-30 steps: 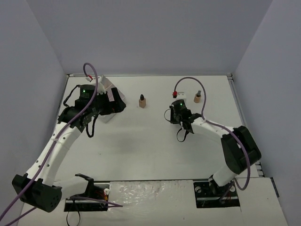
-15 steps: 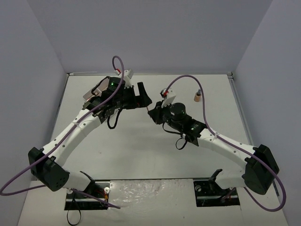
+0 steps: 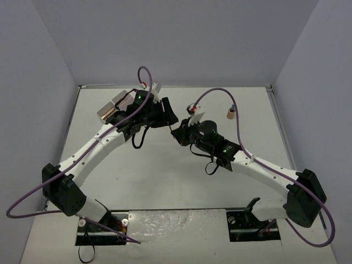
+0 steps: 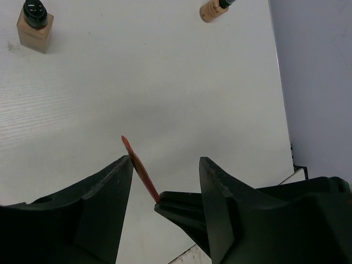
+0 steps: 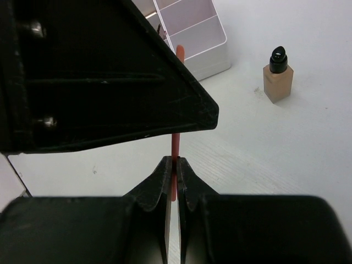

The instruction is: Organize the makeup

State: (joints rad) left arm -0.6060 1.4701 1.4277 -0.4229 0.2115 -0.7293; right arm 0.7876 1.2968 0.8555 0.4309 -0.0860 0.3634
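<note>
Both arms have swung inward and met: the right gripper is clamped on a thin red stick, and the left gripper holds its jaws apart around it (handover, probably). Farther off, a tan bottle and a second tan bottle stand unsorted outside the white box

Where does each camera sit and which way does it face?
Top: above and behind the bases, facing down at the table; left arm and right arm show.
Left wrist: faces down past the left gripper, jaws apart, at the stick and two bottles.
Right wrist: faces past the right gripper, shut on the stick, toward the box.
Shared: both wrist views show the stick.
</note>
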